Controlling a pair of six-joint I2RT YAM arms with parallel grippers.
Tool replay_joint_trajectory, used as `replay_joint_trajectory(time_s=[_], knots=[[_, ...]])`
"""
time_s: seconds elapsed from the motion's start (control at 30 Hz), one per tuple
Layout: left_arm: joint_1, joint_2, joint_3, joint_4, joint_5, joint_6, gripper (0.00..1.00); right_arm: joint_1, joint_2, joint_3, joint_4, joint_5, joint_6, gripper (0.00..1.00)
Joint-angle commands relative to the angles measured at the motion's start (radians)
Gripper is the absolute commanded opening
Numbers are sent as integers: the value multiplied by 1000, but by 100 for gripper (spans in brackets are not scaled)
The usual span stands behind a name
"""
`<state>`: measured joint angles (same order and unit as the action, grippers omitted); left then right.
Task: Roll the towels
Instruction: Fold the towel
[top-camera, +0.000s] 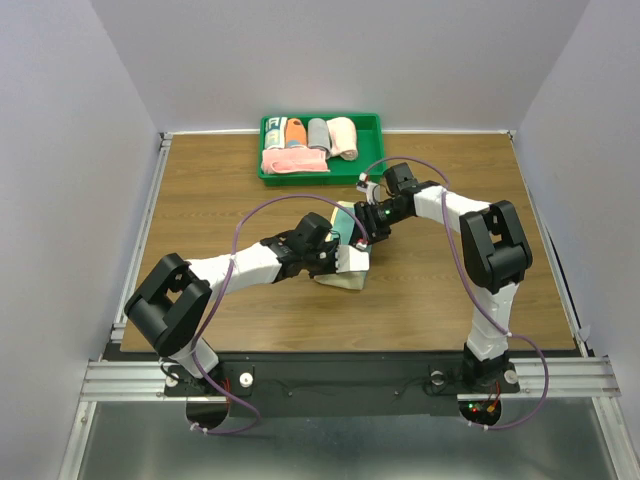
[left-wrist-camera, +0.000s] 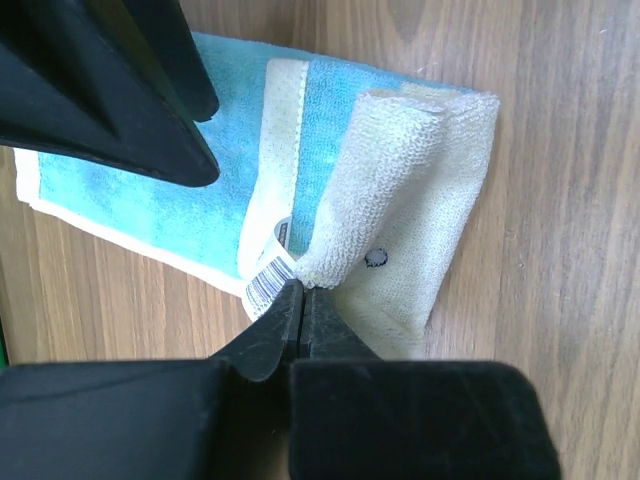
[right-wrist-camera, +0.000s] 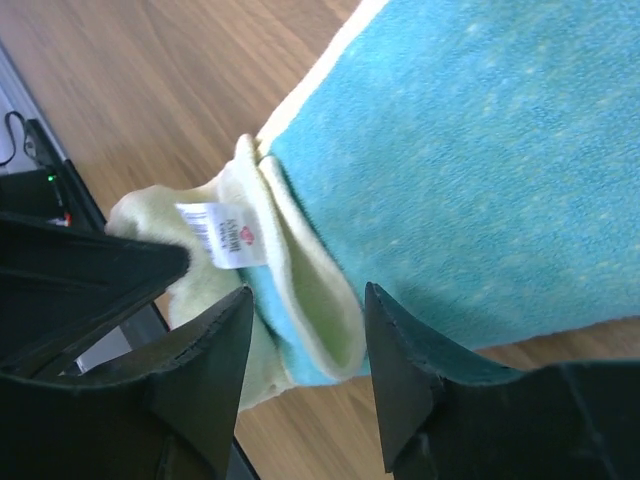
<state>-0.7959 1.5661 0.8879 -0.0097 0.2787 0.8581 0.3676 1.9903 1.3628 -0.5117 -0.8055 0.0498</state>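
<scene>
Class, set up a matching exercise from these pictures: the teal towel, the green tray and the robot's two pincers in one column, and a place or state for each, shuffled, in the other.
Column one
1. teal cloth towel with pale yellow edges
2. green plastic tray
3. left pincer
4. right pincer

Column two
A. at the far edge of the wooden table, holding rolled towels
B. open, astride the towel's folded edge
C. shut, pinching the towel's edge
D. mid-table, partly rolled at one end

Pairs: 1-D, 2-A, 3-C, 4-B
</scene>
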Motion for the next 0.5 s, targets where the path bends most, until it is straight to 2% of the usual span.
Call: replay_joint_trajectory(time_s=[0.0, 0.17, 0.33, 0.47], knots=[[-3, -37, 52, -38, 34, 13, 0, 4, 59, 25, -7, 26, 7, 51], [-20, -26, 65, -52, 50, 10, 0, 33, 136, 6, -7, -30, -7, 46], [-29, -26, 89, -97, 83, -11, 0, 60, 113, -47, -7, -132, -41, 44], [-40, -32, 86, -113, 97, -22, 0, 60, 67, -76, -11, -149, -88, 43]])
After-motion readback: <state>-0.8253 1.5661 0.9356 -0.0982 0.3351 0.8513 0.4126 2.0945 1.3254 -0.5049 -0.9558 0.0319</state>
